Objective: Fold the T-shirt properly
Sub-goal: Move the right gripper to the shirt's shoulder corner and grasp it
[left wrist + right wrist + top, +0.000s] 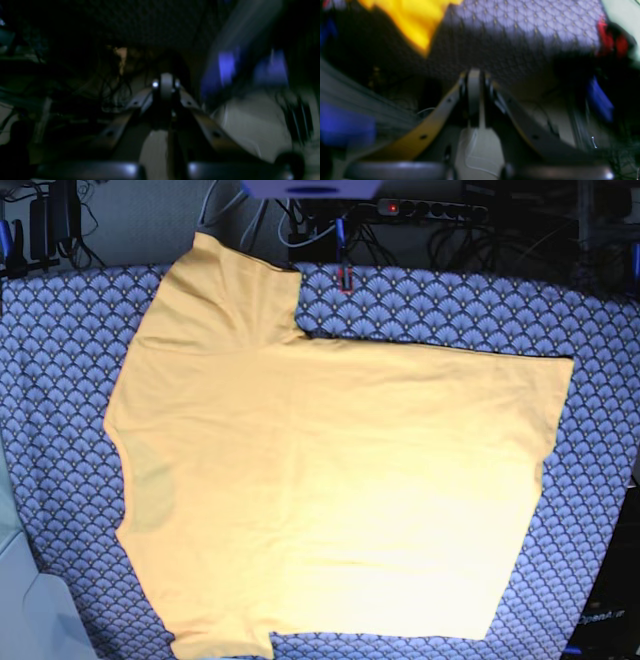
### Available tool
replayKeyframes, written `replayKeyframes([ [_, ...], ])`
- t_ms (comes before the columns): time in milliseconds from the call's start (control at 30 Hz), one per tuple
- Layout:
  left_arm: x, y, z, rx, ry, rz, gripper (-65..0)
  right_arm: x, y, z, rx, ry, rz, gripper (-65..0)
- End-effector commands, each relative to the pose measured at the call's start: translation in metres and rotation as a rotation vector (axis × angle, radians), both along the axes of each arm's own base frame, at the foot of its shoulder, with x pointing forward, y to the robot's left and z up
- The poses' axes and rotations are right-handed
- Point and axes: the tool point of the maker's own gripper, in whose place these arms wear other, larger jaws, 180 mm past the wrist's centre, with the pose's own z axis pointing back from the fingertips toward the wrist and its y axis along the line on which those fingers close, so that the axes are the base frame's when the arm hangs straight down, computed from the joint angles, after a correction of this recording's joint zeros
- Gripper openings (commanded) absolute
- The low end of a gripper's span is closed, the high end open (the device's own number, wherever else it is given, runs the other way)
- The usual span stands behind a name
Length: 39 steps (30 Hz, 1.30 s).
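The yellow-orange T-shirt (330,490) lies spread flat on the patterned table in the base view, neckline to the left, hem to the right, one sleeve at the top left and one at the bottom left. Neither arm shows in the base view. In the right wrist view, my right gripper (473,80) is shut and empty, off the table's edge, with a corner of the T-shirt (415,20) far ahead at the top left. The left wrist view is dark and blurred. There my left gripper (166,85) looks shut and empty, and the shirt is not seen.
A blue-and-white scallop-patterned cloth (60,350) covers the table. Cables and a power strip (430,208) run behind the back edge, with a red clamp (346,278) on it. A pale surface (25,600) lies at the lower left.
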Motion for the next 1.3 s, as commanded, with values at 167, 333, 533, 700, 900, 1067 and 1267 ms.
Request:
replayKeyframes([
  [167,0.067,0.043,0.036,-0.052,-0.051,0.042,-65.0,0.062,0.033,0.034,0.305,0.04,0.037,-60.8],
  [333,0.099,0.071,0.04,-0.127,0.001,0.049,-65.0,0.104,0.052,0.015,0.483,0.169,0.106,-60.8],
  [533,0.129,0.093,0.048,-0.168,-0.036,0.052,-56.2,0.142,0.066,0.003,0.552,0.28,0.17,-60.8],
  [700,0.141,0.1,0.049,-0.173,-0.052,0.046,-49.8,0.159,0.089,0.012,0.61,0.284,0.281,-53.3],
  [900,0.145,0.109,0.051,-0.152,-0.065,0.053,-49.8,0.159,0.109,0.036,0.739,0.219,0.41,-38.1],
  [1067,0.153,0.125,0.058,-0.11,-0.097,0.068,-49.8,0.164,0.095,0.023,0.782,0.215,0.357,-36.3],
  [1267,0.162,0.135,0.06,-0.082,-0.106,0.071,-49.8,0.168,0.067,-0.02,0.821,0.273,0.291,-36.3],
])
